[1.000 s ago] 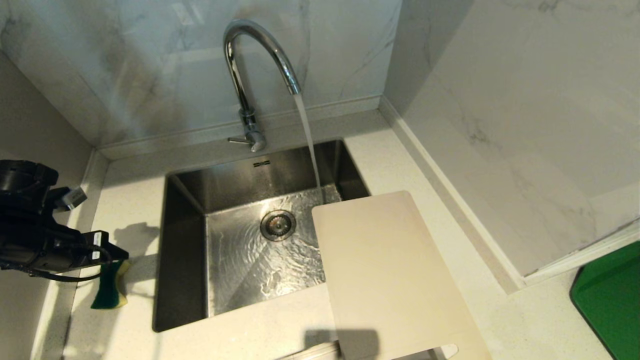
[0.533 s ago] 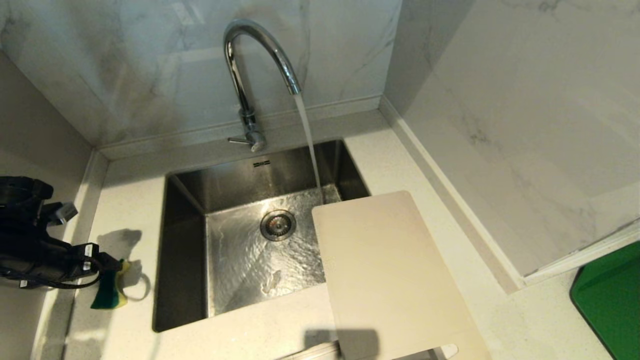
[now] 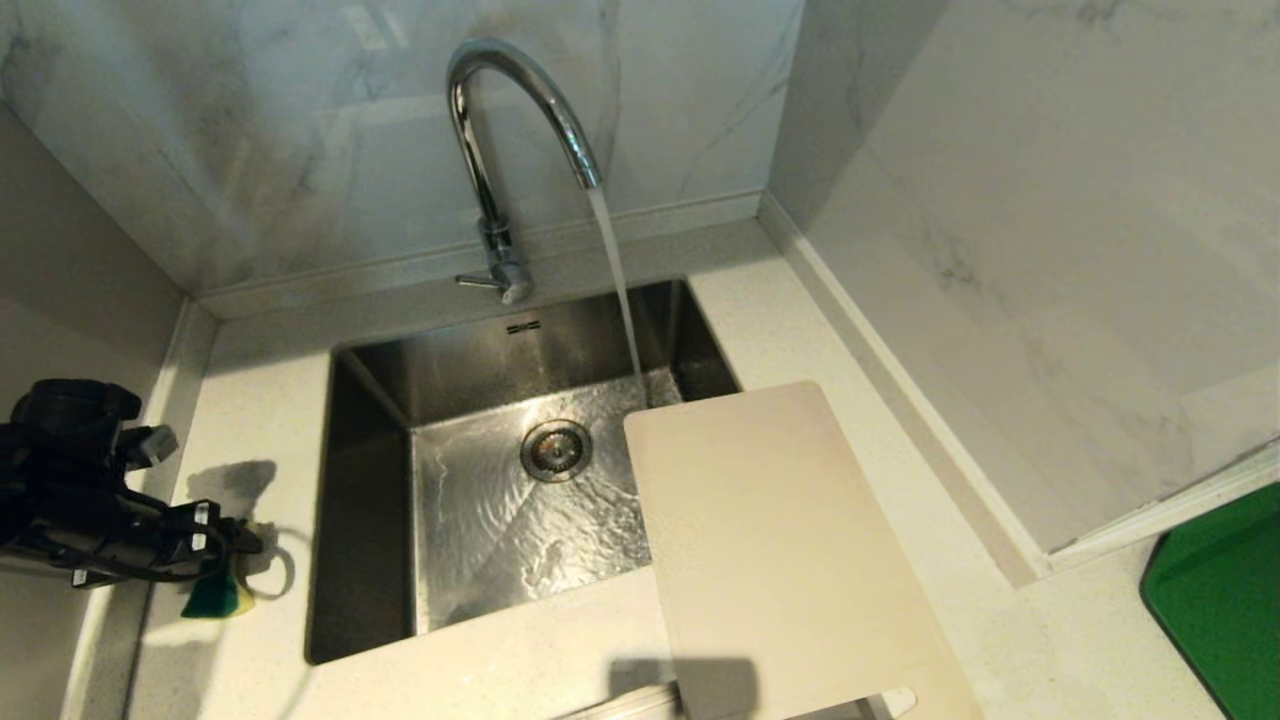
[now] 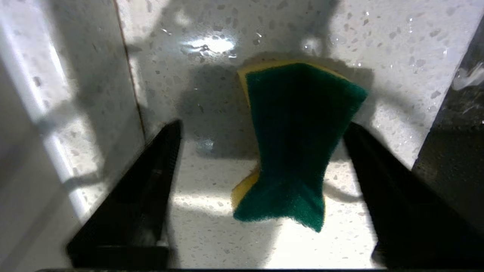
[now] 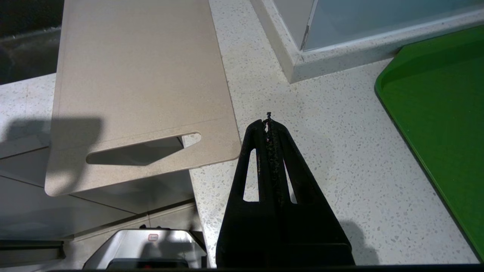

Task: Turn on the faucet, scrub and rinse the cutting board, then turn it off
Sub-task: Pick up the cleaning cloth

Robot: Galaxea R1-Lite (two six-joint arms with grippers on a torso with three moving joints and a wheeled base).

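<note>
Step in hand, by the look of it: picking up the sponge (image 4: pixel 293 147) from the desk (image 3: pixel 260 400) left of the sink (image 3: pixel 370 480). Left hand (image 4: pixel 261 196) spread wide, straddling the sponge without touching. Better to lower squarely, then pinch across the narrow waist (soft and wet, likely to fold). Right hand (image 5: pixel 268 124) pressed together, empty, beside the cutting board (image 3: pixel 790 560), which juts over the sink's right edge. One faucet (image 3: pixel 510 120), running; one board; one sponge.

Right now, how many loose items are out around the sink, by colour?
Cream: 1, the cutting board
Green: 1, the green board
Green and yellow: 1, the sponge
Total: 3
</note>
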